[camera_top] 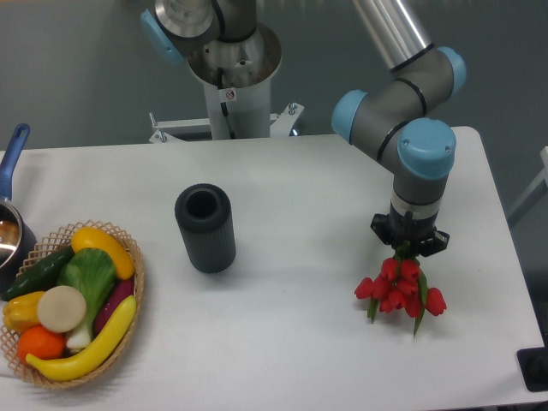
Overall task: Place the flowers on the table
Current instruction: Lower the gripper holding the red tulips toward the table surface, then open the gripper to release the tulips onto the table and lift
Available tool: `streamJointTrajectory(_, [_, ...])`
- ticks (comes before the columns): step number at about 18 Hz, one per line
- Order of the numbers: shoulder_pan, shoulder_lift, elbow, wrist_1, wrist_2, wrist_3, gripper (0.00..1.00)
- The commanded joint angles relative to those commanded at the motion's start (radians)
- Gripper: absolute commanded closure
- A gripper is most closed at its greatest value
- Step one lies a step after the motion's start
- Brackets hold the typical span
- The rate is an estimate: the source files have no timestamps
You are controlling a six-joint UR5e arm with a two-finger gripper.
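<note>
The flowers, a small bunch of red tulips with green stems and leaves, are at the right side of the white table. Their heads point toward the front edge, at or just above the tabletop. Their stems run up under my gripper, which points straight down from directly above them. The black wrist flange hides the fingers, but the stem ends vanish between them, so the gripper looks shut on the stems. The empty dark cylinder stands upright at the table's middle, well left of the gripper.
A wicker basket of colourful vegetables sits at the front left corner. A pot with a blue handle is at the left edge. The arm's base stands behind the far edge. A dark object is at the front right corner.
</note>
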Motion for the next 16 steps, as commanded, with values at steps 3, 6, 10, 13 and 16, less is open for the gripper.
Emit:
streamJointTrajectory(3, [-0.006, -0.011, 0.012, 0.0, -0.006, -0.002, 0.72])
streamJointTrajectory(6, [-0.006, -0.018, 0.018, -0.002, -0.006, 0.0, 0.69])
streamJointTrajectory(10, [-0.006, -0.018, 0.018, -0.002, -0.006, 0.002, 0.6])
streamJointTrajectory(13, [-0.005, -0.018, 0.018, -0.002, -0.008, 0.002, 0.54])
streamJointTrajectory(16, [-0.005, -0.015, 0.018, -0.002, -0.008, 0.002, 0.47])
